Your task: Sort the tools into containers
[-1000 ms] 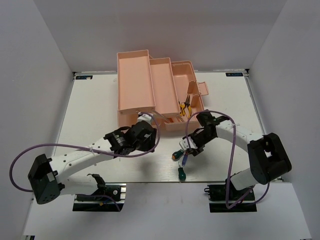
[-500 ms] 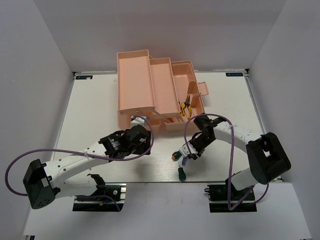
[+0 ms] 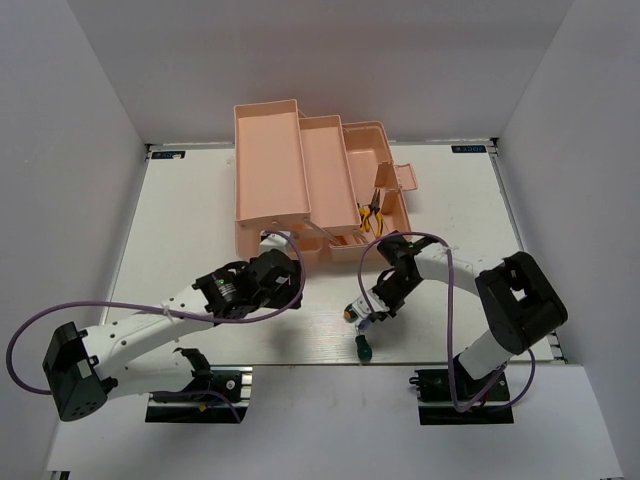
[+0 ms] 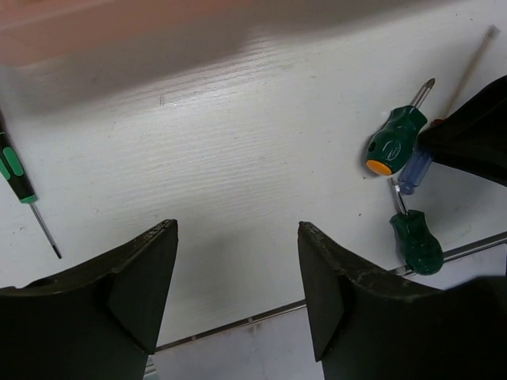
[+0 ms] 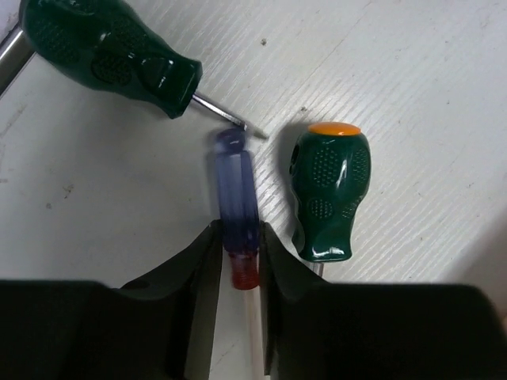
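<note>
Where the white table (image 3: 180, 220) ends nearest the arm bases, a dark green stubby screwdriver (image 5: 103, 51) lies flat. Its short blade reaches to just beside the butt of the blue-handled screwdriver (image 5: 236, 190); whether they touch is unclear.

The blue-handled tool has a translucent blue grip with a red collar and a thin steel shaft. It lies flat on a diagonal, butt toward the near left and shaft running back toward the far right. The right gripper (image 5: 240, 237) is clamped on the collar end, one finger pressed to each side.

Just beside it, roughly parallel, lies a second green stubby screwdriver (image 5: 326, 190) with an orange cap, which points the same way as the blue butt.

Further left, the left gripper (image 4: 238, 229) hangs over bare table, jaws spread wide and empty. A thin black-green screwdriver (image 4: 17, 178) lies to its side.

Farthest back stands the open salmon-pink toolbox (image 3: 270, 160), with yellow-handled pliers (image 3: 370, 215) in its right compartment.
</note>
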Motion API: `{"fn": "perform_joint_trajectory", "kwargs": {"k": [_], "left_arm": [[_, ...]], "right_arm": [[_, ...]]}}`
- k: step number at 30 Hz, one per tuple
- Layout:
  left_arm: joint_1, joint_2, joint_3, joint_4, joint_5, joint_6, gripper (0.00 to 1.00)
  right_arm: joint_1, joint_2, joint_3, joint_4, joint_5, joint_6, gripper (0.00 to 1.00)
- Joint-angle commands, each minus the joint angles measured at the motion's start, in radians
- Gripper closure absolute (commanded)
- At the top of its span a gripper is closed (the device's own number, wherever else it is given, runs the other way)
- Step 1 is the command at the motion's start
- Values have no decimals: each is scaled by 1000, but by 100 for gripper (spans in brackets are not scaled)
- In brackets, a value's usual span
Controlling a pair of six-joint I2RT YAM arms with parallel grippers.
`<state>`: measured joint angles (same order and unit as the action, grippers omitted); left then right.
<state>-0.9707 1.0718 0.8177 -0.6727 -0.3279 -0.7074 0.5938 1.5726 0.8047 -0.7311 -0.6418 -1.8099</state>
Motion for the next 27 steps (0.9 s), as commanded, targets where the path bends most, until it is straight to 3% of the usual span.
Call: {"fn": "perform_joint_trajectory", "kwargs": {"k": [1, 6, 11, 13, 14, 18, 22, 26, 27], "left_arm": [[3, -7, -3, -28, -11, -27, 28], [23, 36, 8, -235, -170, -223, 28], [59, 76, -28, -289, -198, -336, 28], [87, 59, -58, -277, -198, -357, 26], [98, 45, -71, -277, -198, -357, 26], [170, -35, -140, -240, -212, -368, 23], [240, -46, -186, -168, -211, -301, 20], [306, 45, -195, -36, -186, -181, 17], [328, 95, -171, 4, -175, -137, 17]], "right_arm": [[14, 24, -2, 6, 44, -6, 76], [3, -54, 8, -51, 44, 72, 100], [-35, -173, 192, -294, -73, 257, 100], [-43, -236, 263, -320, -114, 404, 100], [-49, -249, 301, -318, -122, 443, 100], [-68, -307, 459, -177, -105, 849, 100], [-88, -245, 597, 73, 74, 1354, 100], [-95, -62, 836, 121, 264, 1596, 100], [-95, 84, 1014, 70, 277, 1622, 100]]}}
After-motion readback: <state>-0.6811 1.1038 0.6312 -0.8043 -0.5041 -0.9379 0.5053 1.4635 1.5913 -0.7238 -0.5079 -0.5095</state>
